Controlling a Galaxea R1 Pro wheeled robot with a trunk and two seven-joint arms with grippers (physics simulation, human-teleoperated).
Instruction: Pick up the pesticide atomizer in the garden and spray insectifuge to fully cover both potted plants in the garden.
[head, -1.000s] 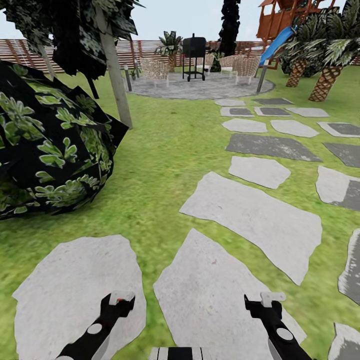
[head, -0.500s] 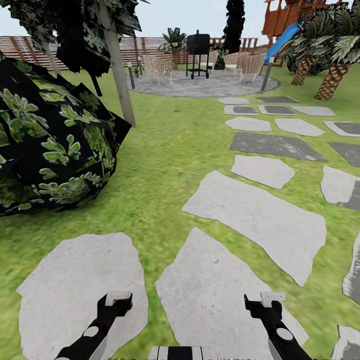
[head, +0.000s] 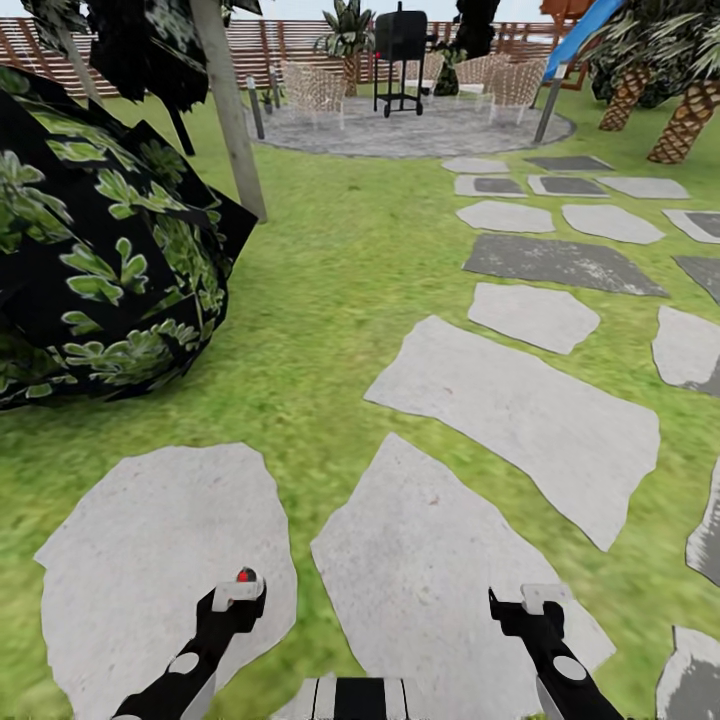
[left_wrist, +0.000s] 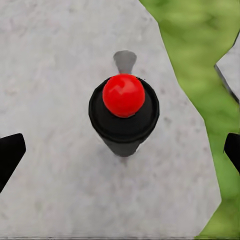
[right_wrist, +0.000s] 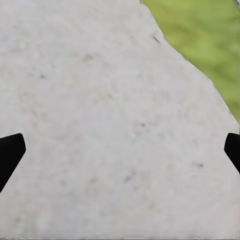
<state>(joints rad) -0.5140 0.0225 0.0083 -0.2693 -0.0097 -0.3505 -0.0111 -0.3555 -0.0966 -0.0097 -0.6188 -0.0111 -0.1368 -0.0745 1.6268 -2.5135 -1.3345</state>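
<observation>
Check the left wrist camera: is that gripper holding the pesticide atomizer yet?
No: the left gripper has its fingertips spread wide with nothing between them, above a grey stepping slab and a red-capped black object.

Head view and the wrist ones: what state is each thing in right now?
Left end effector: open, empty, above a stepping slab.
Right end effector: open, empty, above another slab.
Red-topped black object: upright on the slab.
Grill: standing, lid closed, on the patio.

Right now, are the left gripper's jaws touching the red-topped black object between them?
Apart. The left wrist view shows bare stone slab between the red-topped black object and each open jaw of the left gripper.
</observation>
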